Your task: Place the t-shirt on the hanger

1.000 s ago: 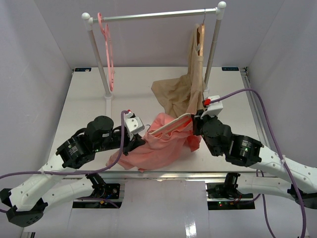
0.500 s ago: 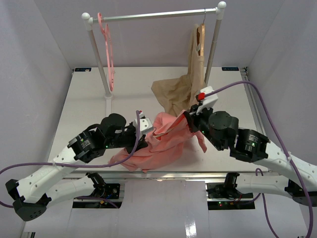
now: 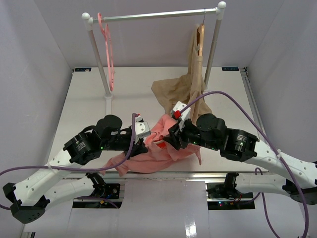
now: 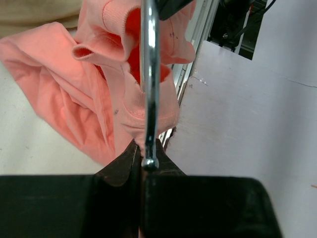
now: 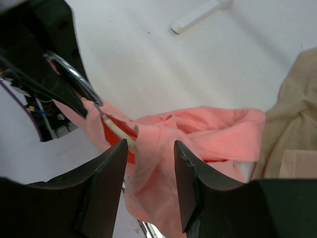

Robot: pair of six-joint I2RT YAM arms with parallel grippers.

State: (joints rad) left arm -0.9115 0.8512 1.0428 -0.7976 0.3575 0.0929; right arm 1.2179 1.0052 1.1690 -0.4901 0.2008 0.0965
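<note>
The salmon-pink t-shirt (image 3: 151, 157) lies bunched at the table's near edge between my two grippers. My left gripper (image 3: 143, 144) is shut on the t-shirt's fabric, behind the silver hook (image 4: 149, 74) of the cream-white hanger, seen close up in the left wrist view (image 4: 146, 152). The hook runs up into the shirt's collar (image 4: 106, 29). In the right wrist view the hanger's cream arm (image 5: 117, 130) goes into the shirt's neck opening. My right gripper (image 5: 151, 151) is open, with a fold of the t-shirt (image 5: 208, 129) between its fingers. In the top view it (image 3: 169, 140) sits over the shirt.
A clothes rack (image 3: 153, 16) stands at the back with a pink hanger (image 3: 108, 49) on the left. On the right a beige garment (image 3: 185, 87) on a wooden hanger (image 3: 200, 39) drapes onto the table. The rack's foot (image 5: 198, 15) and the beige cloth (image 5: 292, 109) show in the right wrist view.
</note>
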